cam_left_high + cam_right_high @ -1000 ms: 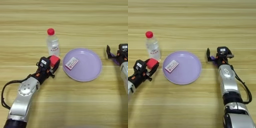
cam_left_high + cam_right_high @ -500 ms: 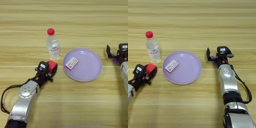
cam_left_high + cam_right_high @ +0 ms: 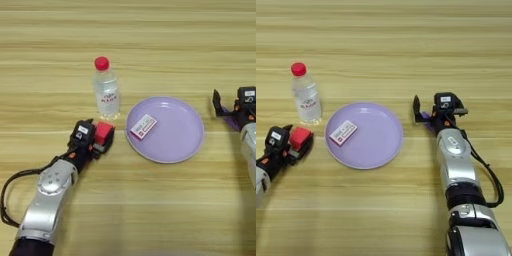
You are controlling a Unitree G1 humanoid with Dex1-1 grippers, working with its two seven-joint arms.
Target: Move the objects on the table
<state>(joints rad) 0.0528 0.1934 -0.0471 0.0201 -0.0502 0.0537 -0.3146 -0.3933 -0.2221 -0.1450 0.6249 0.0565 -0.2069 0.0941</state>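
I take the plate (image 3: 165, 129) as my landmark: it is round, shallow, lilac and smooth, with a low raised rim, lying flat on the table (image 3: 150, 45), whose light-brown planks run in long horizontal grain lines; inside the plate, on its left half, I see one small flat white card (image 3: 143, 126) with red print, lying at a slant; nothing else sits in it; just left of the plate and a little behind it the bottle (image 3: 106, 88) stands upright, clear plastic, ribbed, with a red cap and a red-printed label, and I cannot tell how full it is; left of the plate and in front of the bottle, near the plate's rim but apart from it, my left gripper (image 3: 98, 140) rests low on the table with its black fingers opening around the cube (image 3: 103, 132), a small matt red block with square faces, lying between them; the left arm behind it is silver metal with a round joint and a black cable looping out to the side; right of the plate, clear of its rim, my right gripper (image 3: 428, 111) lies on the table with one black finger standing up on the plate's side; the purple bar (image 3: 429, 120) shows at that gripper, a thin slanted strip, but I cannot tell whether the jaws grip it or merely lie over it.
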